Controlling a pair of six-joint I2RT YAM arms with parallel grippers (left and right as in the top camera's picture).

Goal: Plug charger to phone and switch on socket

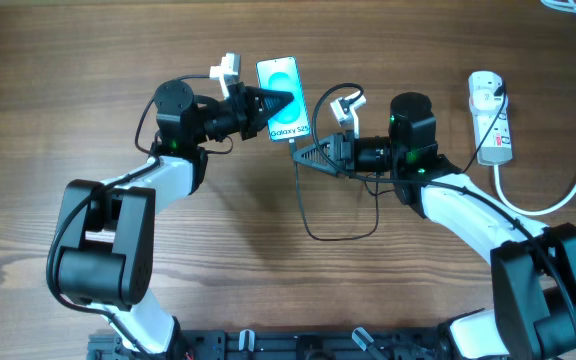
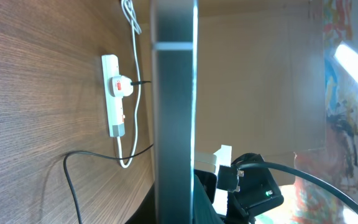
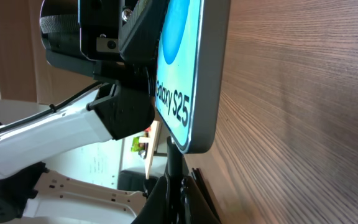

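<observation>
The phone (image 1: 284,98) has a lit teal screen reading "Galaxy S25". My left gripper (image 1: 266,103) is shut on its left edge and holds it roughly flat. It shows edge-on in the left wrist view (image 2: 174,106). My right gripper (image 1: 306,152) is shut on the charger's black connector tip (image 3: 174,155), which meets the phone's bottom end (image 3: 188,134). I cannot tell how deep it sits. The black cable (image 1: 313,232) loops across the table. The white socket (image 1: 492,118) lies at the right with a white plug (image 2: 129,83) in it.
A thick white cable (image 1: 574,18) runs in from the top right corner. The socket's white lead (image 1: 558,203) curves round its right side. The table is brown wood. A red-marked switch (image 2: 119,85) shows on the socket.
</observation>
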